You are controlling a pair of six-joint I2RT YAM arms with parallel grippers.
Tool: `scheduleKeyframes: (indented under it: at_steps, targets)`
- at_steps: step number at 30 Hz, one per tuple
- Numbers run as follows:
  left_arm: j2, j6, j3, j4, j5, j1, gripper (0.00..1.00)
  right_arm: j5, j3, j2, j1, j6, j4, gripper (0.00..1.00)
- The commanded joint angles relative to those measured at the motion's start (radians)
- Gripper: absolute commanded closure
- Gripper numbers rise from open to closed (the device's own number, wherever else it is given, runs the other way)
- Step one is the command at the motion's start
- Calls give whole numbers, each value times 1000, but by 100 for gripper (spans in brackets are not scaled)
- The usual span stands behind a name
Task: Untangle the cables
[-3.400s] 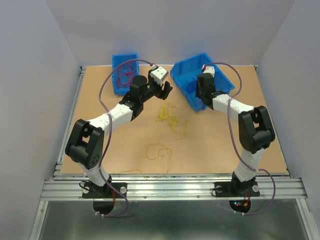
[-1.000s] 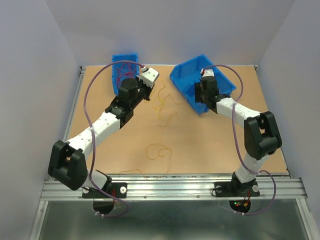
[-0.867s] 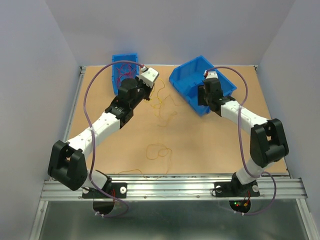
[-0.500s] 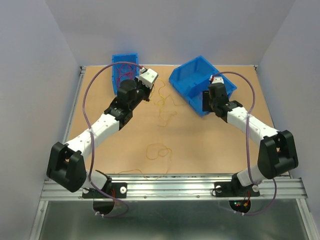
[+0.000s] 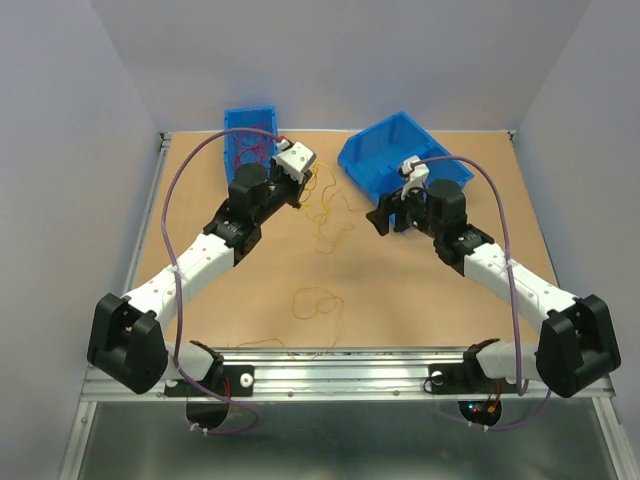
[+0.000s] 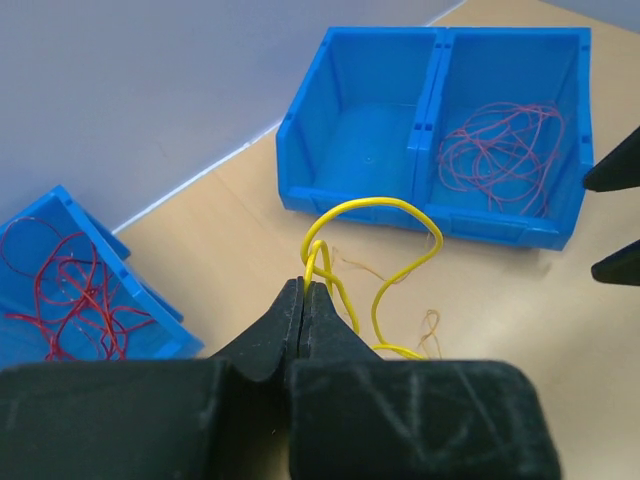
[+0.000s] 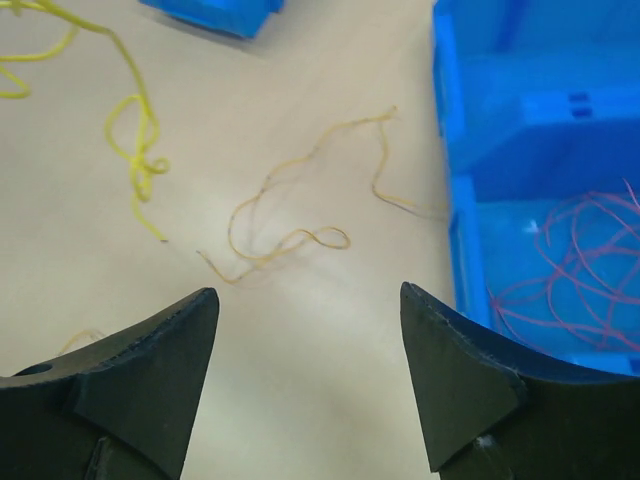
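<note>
Left pincer [image 6: 304, 292] pinched tight, right pincer [image 7: 308, 297] spread wide

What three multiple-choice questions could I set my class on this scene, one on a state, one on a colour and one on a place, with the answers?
1. How do the right gripper's jaws stand?
A. shut on a cable
B. open, holding nothing
C. shut on the other arm

2. What colour is the cable pinched by the left gripper?
A. yellow
B. red
C. purple

3. Where do the red cables lie?
A. in the right gripper
B. draped over the left arm
C. inside the blue bins

Answers:
1. B, as bare table shows across the wide gap between its fingers.
2. A, as a yellow cable loops up from the closed jaws.
3. C, as the red tangles sit within the bin walls.
</note>
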Motion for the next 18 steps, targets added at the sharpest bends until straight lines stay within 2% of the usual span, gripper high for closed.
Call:
scheduleKeyframes:
  at_steps: [1, 7, 18]
  targets:
    - [-42, -35, 15, 26, 77, -2, 100, -275, -64, 14, 1, -39, 335, 23]
    - [-22, -63, 34, -5, 163, -4, 100, -363, -116, 49, 9, 39, 599, 27]
    - [40, -66, 77, -62, 269, -19, 100, -350, -89, 163, 37, 87, 761, 31]
